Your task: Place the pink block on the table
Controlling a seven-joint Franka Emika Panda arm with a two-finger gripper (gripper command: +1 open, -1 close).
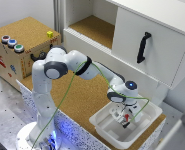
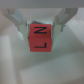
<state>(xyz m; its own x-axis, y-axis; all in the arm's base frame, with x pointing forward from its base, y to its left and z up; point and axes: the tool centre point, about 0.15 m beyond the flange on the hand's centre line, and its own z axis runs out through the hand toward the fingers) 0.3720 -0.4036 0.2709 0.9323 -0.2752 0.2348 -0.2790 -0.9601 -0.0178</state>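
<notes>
Jaws clamped around pink block [image 2: 41, 37]

We see a white, rounded robot arm [image 1: 44, 85] with dark grey joint bands. A thin green cable [image 1: 67, 95] trails along it. A blue light [image 1: 130, 85] glows near its wrist.

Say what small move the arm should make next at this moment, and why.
Probably lift straight up. In the wrist view the pincer sits closed on the pink block, and the exterior view shows it down inside the white bin. The block needs to clear the bin wall before it can travel over to the table.
</notes>
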